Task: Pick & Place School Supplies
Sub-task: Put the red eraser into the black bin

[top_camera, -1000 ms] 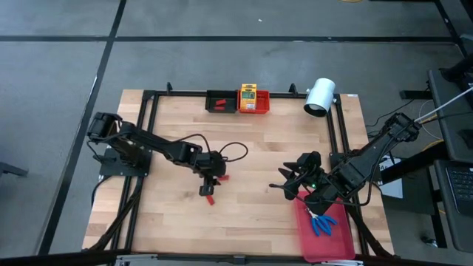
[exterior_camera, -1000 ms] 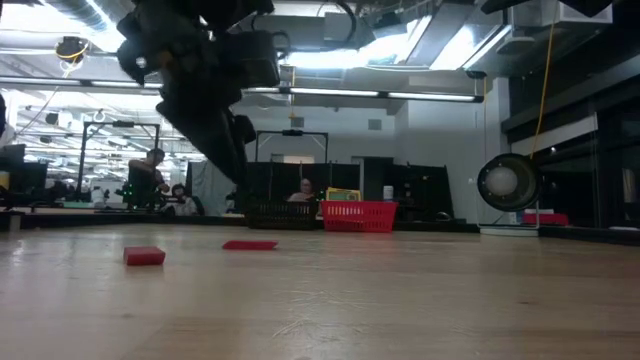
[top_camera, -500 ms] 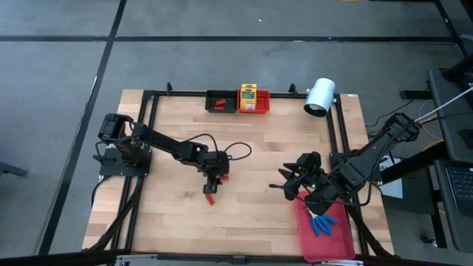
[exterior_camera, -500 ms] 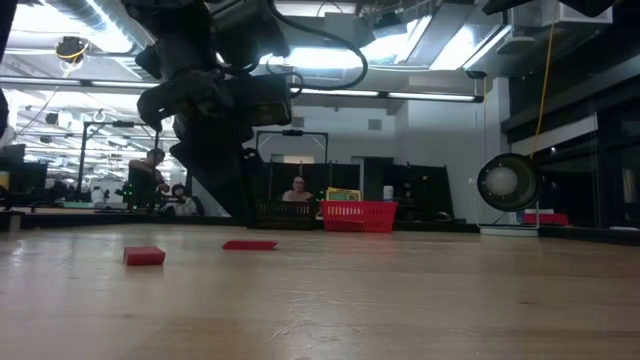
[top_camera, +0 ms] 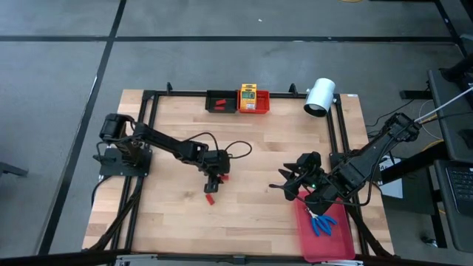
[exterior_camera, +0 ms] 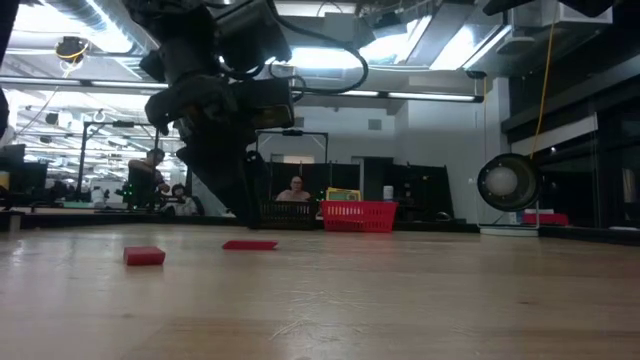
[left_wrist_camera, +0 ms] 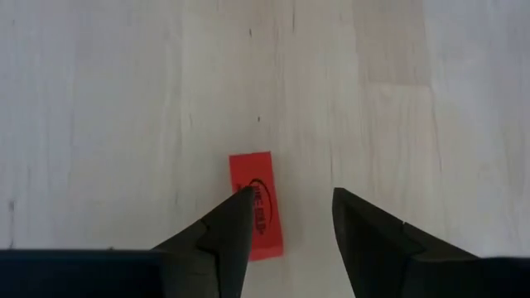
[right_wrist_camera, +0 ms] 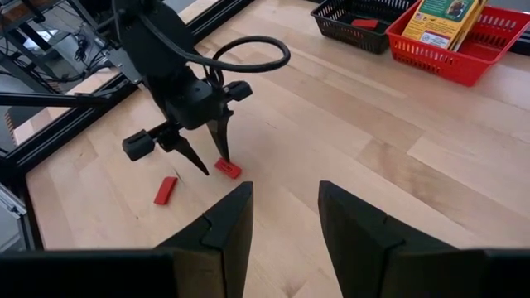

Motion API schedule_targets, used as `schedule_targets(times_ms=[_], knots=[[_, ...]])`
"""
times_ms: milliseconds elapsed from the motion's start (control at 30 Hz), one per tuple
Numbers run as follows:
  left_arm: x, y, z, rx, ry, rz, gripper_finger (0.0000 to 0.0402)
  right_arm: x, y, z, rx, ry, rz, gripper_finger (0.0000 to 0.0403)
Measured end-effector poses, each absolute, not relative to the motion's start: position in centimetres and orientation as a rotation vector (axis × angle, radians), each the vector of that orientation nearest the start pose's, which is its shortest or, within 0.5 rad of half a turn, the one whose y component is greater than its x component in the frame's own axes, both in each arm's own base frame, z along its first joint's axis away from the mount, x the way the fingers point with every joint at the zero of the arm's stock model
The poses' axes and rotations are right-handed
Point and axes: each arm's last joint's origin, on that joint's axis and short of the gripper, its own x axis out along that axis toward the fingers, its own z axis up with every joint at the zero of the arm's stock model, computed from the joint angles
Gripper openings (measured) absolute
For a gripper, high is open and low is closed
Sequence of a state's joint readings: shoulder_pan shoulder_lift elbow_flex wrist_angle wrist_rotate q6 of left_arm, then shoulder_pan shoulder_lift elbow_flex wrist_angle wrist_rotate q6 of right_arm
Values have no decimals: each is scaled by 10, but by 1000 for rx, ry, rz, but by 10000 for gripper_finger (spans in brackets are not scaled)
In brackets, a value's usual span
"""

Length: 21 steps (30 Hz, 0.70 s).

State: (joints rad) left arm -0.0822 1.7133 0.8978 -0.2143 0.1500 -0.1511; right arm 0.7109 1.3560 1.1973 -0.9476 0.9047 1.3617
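Note:
My left gripper [top_camera: 215,179] is open and points down at the middle of the table. It hangs just above a flat red piece [left_wrist_camera: 257,217]: one finger stands over the piece, the other beside it. In the low view its fingertips end above the wood. A second red piece [top_camera: 209,197] lies flat nearer the near edge. My right gripper [right_wrist_camera: 286,194] is open in the air to the right. Blue-handled pliers [top_camera: 321,222] lie in the red tray [top_camera: 329,244]. A yellow-and-green box [top_camera: 248,97] stands in the red bin.
The black bin [top_camera: 220,101], with red pieces in it, and the red bin [top_camera: 259,108] sit side by side at the far edge. A white cylinder [top_camera: 320,97] stands at the far right corner. A black frame rail [top_camera: 148,148] borders the table. People sit in the room beyond.
My left gripper has come down a little over the farther red piece. Both red pieces lie where they were.

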Motion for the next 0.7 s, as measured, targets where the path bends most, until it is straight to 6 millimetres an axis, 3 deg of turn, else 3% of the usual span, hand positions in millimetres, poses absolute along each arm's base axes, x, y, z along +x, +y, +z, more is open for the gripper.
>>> schedule_targets(times_ms=[700], knots=[[323,-26,131,-190,1067,-113,156,206,148,305,501,485,-610,141]])
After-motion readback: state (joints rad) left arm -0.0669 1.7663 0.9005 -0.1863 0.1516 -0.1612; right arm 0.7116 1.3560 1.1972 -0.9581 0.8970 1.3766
